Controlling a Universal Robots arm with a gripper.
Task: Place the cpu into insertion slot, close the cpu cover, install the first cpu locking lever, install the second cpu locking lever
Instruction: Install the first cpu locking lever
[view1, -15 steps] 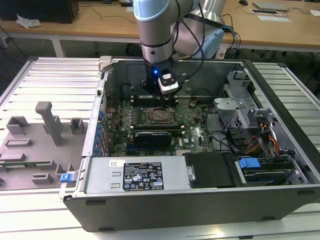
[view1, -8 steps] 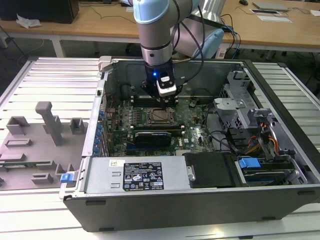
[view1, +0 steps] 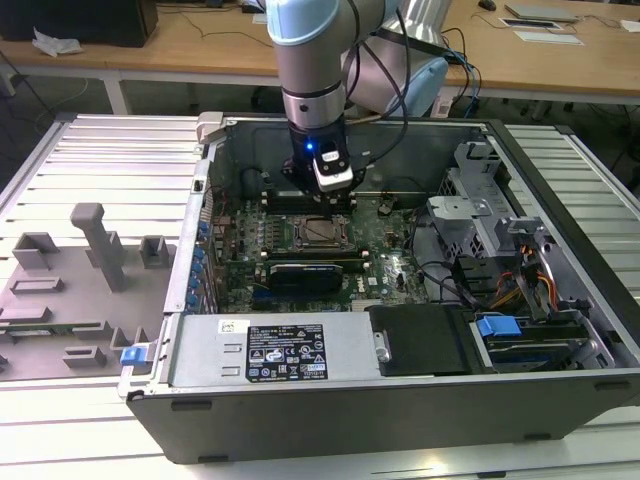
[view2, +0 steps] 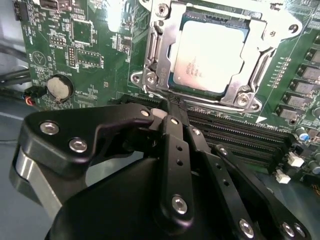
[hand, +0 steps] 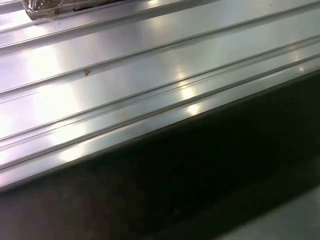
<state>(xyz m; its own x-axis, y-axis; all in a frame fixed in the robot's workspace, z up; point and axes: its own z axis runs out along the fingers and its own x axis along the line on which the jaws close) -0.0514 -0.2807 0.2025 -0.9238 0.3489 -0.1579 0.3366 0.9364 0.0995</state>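
Second wrist view: silver-topped cpu (view2: 209, 57) framed by cpu cover (view2: 161, 47).

An open computer case (view1: 560, 190) lay on a ribbed metal table (view1: 110, 160). Inside it, a green motherboard (view1: 385, 245) carried long black memory slots (view2: 235, 137) and a round coin battery (view2: 60, 86). A power supply (view1: 270, 350) sat along the case's near edge. Grey fixture blocks (view1: 95, 245) stood near the table's edge at the exterior view's left.

The arm (view1: 312, 60) is built of pale blue-grey rounded joint housings and a silver-grey tube, with black cables trailing beside it. Its wrist carries a black block with a small blue light. The claw (view2: 170, 107) is matt black, its linked bars fastened by round silver screws.
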